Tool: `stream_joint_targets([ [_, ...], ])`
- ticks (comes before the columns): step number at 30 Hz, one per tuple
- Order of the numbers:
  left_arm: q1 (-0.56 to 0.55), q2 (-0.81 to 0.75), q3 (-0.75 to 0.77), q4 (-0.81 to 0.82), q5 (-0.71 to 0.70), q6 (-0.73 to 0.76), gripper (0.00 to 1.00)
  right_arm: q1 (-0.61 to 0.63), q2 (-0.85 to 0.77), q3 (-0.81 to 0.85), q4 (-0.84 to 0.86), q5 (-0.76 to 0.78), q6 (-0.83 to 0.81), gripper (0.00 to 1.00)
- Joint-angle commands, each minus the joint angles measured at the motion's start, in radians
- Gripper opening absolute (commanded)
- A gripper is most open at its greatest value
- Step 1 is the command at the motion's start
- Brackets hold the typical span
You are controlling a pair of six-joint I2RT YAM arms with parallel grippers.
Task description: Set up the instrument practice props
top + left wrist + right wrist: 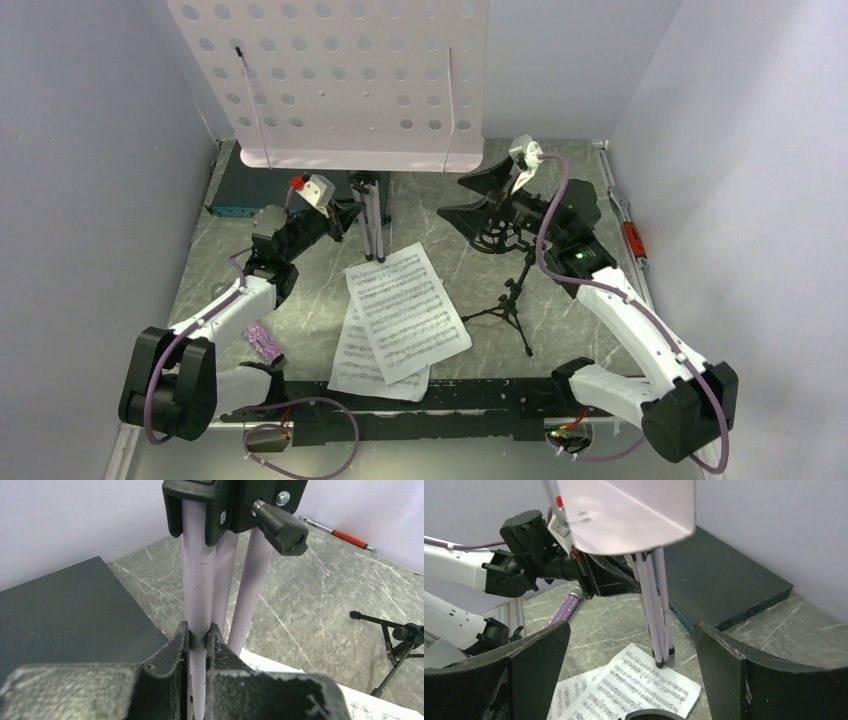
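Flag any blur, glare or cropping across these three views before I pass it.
Top external: even, soft light, no harsh glare; the pale lilac perforated music stand is cropped by the top edge. Left wrist: the left gripper is soft up close, the stand's legs sharper. Right wrist: the right gripper looms dark at the bottom; the white sheet-music pages are legible.

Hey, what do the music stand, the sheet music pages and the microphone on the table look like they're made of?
The music stand looks like painted sheet metal: pale lilac, matte, punched with round holes. It could also be plastic. The sheet-music pages are thin white printed paper, lying flat. The microphone has a purple glitter-coated body with a sparkly texture; what lies underneath cannot be told.
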Motion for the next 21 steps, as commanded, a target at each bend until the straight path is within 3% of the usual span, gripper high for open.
stream_joint_targets([
  [1, -0.001, -0.022, 0.042, -0.005, 0.031, -0.005, 0.03, 0.049, 0.04, -0.02, 0.258, -0.012, 0.056, 0.98],
  [6, -0.001, -0.022, 0.042, -0.005, 0.037, -0.008, 0.03, 0.139, 0.108, -0.048, 0.416, 0.092, 0.072, 0.97],
  [13, -0.003, -0.025, 0.045, -0.014, 0.037, -0.007, 0.03, 0.271, 0.165, -0.119, 0.586, 0.376, 0.022, 0.96],
  [21, -0.003, -0.034, 0.051, -0.034, 0.033, 0.003, 0.03, 0.363, 0.267, -0.009, 0.498, 0.522, -0.091, 0.95],
])
